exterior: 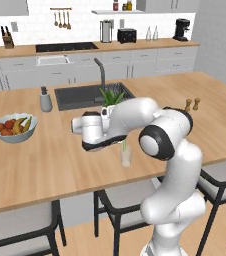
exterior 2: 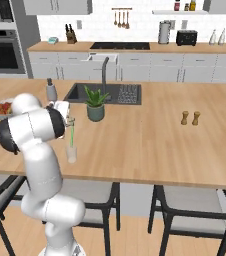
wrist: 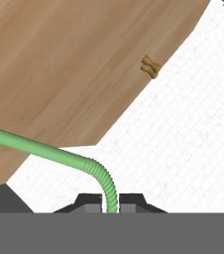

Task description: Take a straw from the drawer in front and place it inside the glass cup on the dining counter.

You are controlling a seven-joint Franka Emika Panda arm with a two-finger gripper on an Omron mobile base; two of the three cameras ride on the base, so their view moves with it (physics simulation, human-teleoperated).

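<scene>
Between the jaws, which are pressed together on it, the straw point(wrist: 112, 194) is gripped by its ribbed end. In the hand view the green stem is seen to rise from the gripper point(wrist: 111, 208), bend sharply at the ribbed section and run off to the left across the wood of the dining counter point(wrist: 74, 74).

In the right base view the gripper point(exterior 2: 71, 120) is held just above the glass cup point(exterior 2: 72, 154), and the straw point(exterior 2: 71, 136) hangs straight down from the jaws into the cup (how deep its lower tip reaches cannot be told through the clear glass). The cup is set upright on the dining counter point(exterior 2: 150, 145), directly below the jaws and near the counter's front edge.

In the left base view the glass cup point(exterior: 126, 157) is in full view just below the arm, and a short green piece of the straw point(exterior: 124, 146) is seen just above the cup's rim; the dining counter point(exterior: 35, 160) spreads to either side.

Beyond the jaws a potted plant point(exterior 2: 95, 104) stands close by, with the dark sink point(exterior 2: 112, 93) behind it. To the far side of the jaws from the arm, two small wooden shakers point(exterior 2: 190, 118) are placed well apart from the cup. A fruit bowl point(exterior: 14, 128) and a grey soap dispenser point(exterior: 45, 100) are set on the counter, well apart from the gripper.
</scene>
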